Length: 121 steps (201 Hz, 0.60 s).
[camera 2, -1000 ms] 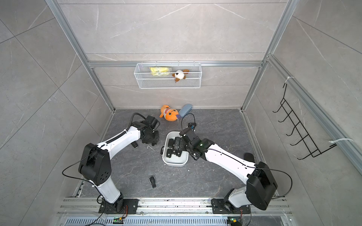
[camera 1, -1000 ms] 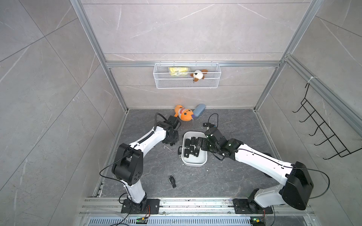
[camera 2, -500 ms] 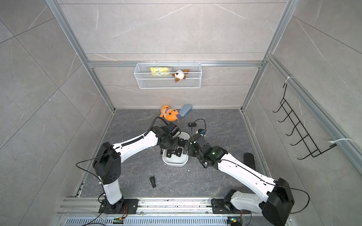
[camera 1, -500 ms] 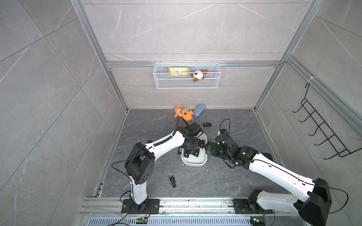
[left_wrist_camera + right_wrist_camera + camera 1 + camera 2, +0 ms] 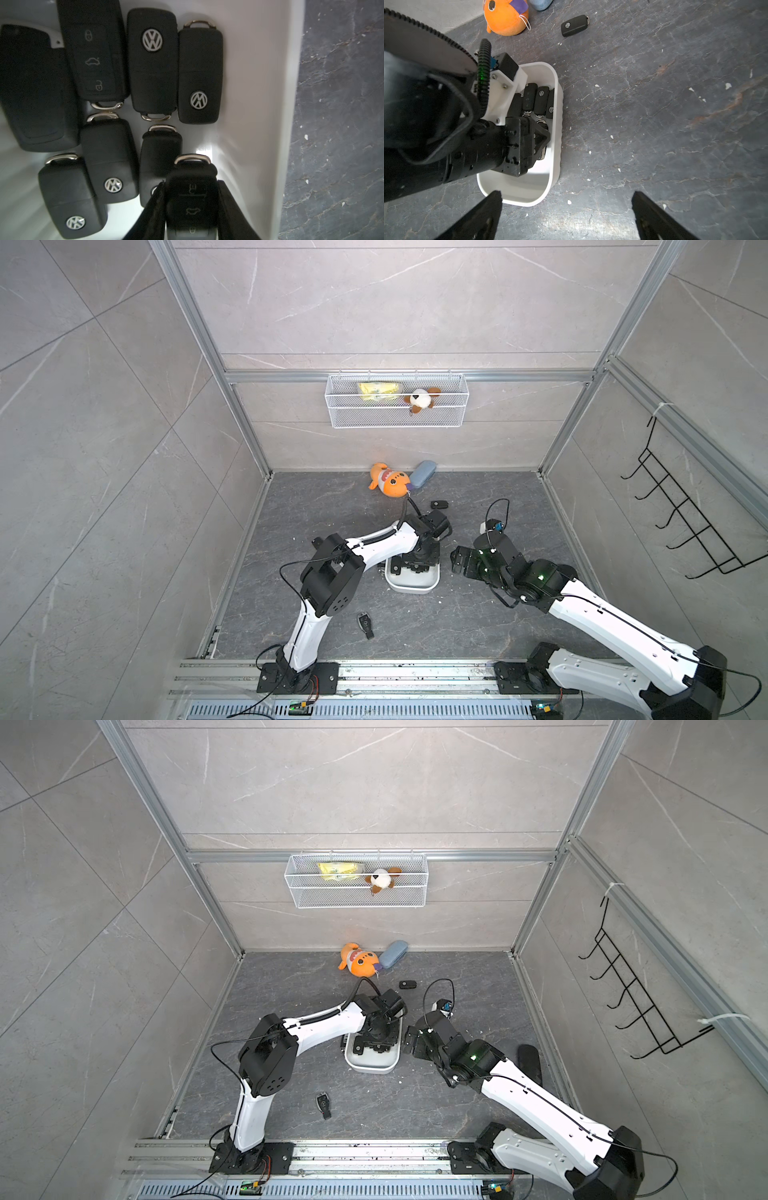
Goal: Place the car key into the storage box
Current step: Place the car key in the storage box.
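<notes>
A: Near edge of the table [image 5: 457,626] first. What's there?

B: One loose key [image 5: 365,624], lying alone between the near edge and the storage box [image 5: 411,587].

A: And the box?

B: About mid-table, long axis running near to far. Its near end is bare white. Seven keys [image 5: 152,62] lie flat in the far part.

A: Left end effector [image 5: 190,185]?

B: Down inside the box, pinching the car key [image 5: 191,207] by its sides, button face up, ring end leading. The key sits just beside the box's long wall on the right arm's side, partly over one of the lying keys. Can't tell whether it touches bottom.

A: Right end effector [image 5: 566,192]?

B: Spread wide, holding nothing, over bare table just beside that same wall.

A: Beyond the box?

B: A second loose key [image 5: 439,504], then an orange plush [image 5: 388,483] touching a blue-grey case [image 5: 423,475] at the far edge. A wire basket [image 5: 397,418] hangs on the wall above.
</notes>
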Each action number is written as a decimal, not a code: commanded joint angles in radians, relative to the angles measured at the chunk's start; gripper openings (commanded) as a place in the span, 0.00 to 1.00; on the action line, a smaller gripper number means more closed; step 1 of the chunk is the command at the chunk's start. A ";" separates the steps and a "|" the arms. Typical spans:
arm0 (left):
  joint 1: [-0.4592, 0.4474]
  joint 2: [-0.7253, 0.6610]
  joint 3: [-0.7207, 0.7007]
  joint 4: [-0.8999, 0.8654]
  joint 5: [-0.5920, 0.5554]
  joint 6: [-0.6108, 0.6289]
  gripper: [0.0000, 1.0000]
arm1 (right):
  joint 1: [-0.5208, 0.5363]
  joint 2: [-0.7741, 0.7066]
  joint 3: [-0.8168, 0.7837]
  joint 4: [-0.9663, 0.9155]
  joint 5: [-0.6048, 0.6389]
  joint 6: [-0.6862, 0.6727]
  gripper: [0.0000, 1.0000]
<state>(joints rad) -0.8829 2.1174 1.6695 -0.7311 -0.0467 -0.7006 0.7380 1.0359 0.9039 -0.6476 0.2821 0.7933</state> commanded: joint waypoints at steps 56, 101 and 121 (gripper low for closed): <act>0.001 0.066 0.098 -0.031 0.007 0.013 0.44 | -0.005 -0.014 -0.022 -0.027 0.015 0.019 1.00; 0.001 0.038 0.098 -0.037 -0.007 0.017 0.51 | -0.006 0.004 -0.020 -0.009 0.004 0.017 1.00; 0.001 0.023 0.101 -0.042 -0.005 0.021 0.51 | -0.005 0.016 -0.017 0.000 -0.006 0.015 1.00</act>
<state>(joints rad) -0.8829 2.1738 1.7374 -0.7414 -0.0505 -0.6983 0.7380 1.0325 0.8913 -0.6552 0.2840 0.7937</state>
